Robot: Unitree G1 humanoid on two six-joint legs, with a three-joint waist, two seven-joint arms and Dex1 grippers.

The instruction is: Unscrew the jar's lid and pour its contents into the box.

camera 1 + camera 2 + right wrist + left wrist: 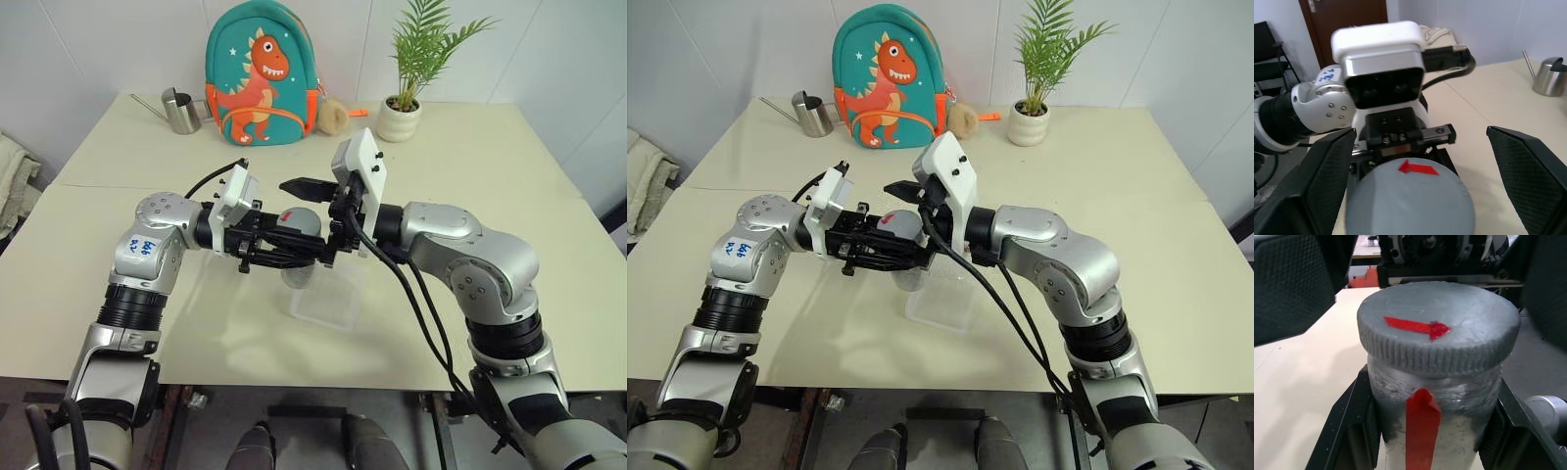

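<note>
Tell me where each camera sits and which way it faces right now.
Head, both eyes: forward and down over both arms; left gripper holds the jar above the box.
Left wrist: along its own fingers clamped on the jar, facing the lid.
Right wrist: open right gripper straddling the lid, facing the left wrist.
Shared: the lid's red mark.

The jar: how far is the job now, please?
Done: the left pincer holds the jar above the box. In hand: the open right pincer has a finger on either side of the lid, not yet closed on it. Left: unscrew the lid, then pour into the box.
</note>
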